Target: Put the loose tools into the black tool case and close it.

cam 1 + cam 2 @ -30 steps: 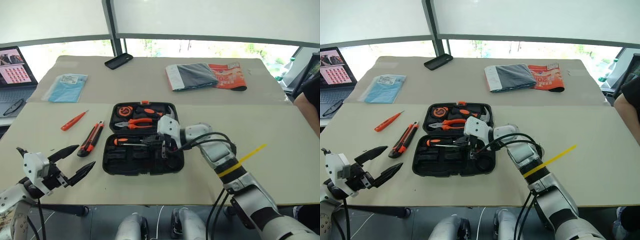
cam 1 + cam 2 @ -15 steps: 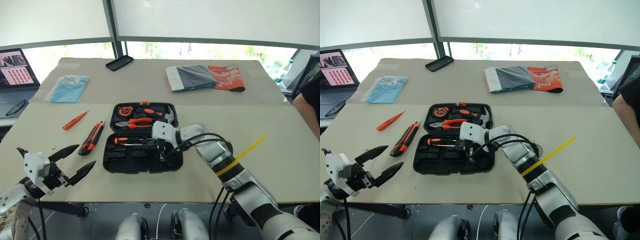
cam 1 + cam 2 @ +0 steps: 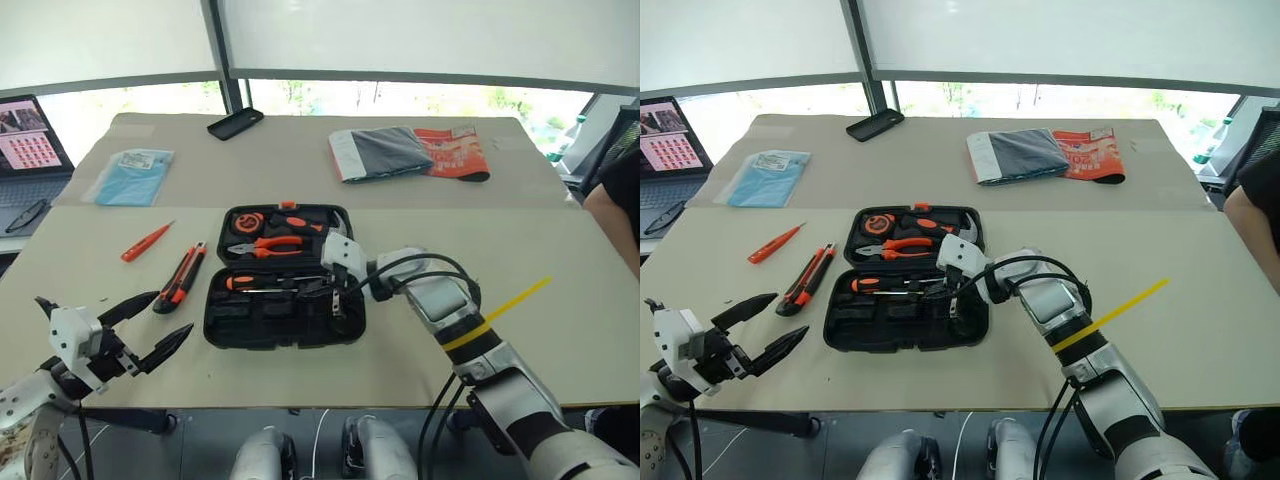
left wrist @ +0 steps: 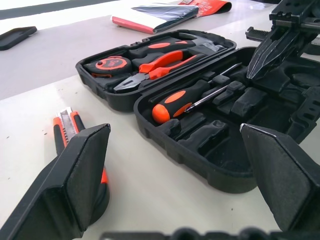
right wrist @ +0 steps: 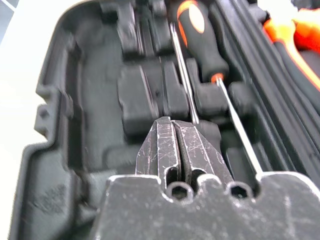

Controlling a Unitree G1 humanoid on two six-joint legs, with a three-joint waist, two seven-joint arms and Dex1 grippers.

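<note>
Black tool case [image 3: 285, 290] — lies open flat near the middle of the desk [image 3: 560, 300], lid half away from the robot, so its moulded slots face up for loading. Lid half holds pliers [image 3: 268, 245], a tape measure [image 3: 249, 221] and a hammer [image 3: 335, 228], each seated in its recess.

Orange-and-black screwdriver [image 3: 262, 283] — lies in the near half along the hinge side, handle toward the robot's left.

Right gripper [image 3: 956, 301] — fingers pressed together, empty, over the near half just beside the screwdriver's shaft; likely pressing or nudging it into its slot.

Utility knife [image 3: 181, 279] and slim orange screwdriver [image 3: 147, 241] — loose on the desk left of the case, not yet packed.

Left gripper [image 3: 150, 325] — spread wide, empty, held level near the desk's front edge, aimed toward the knife; probably staged for that pickup.
</note>
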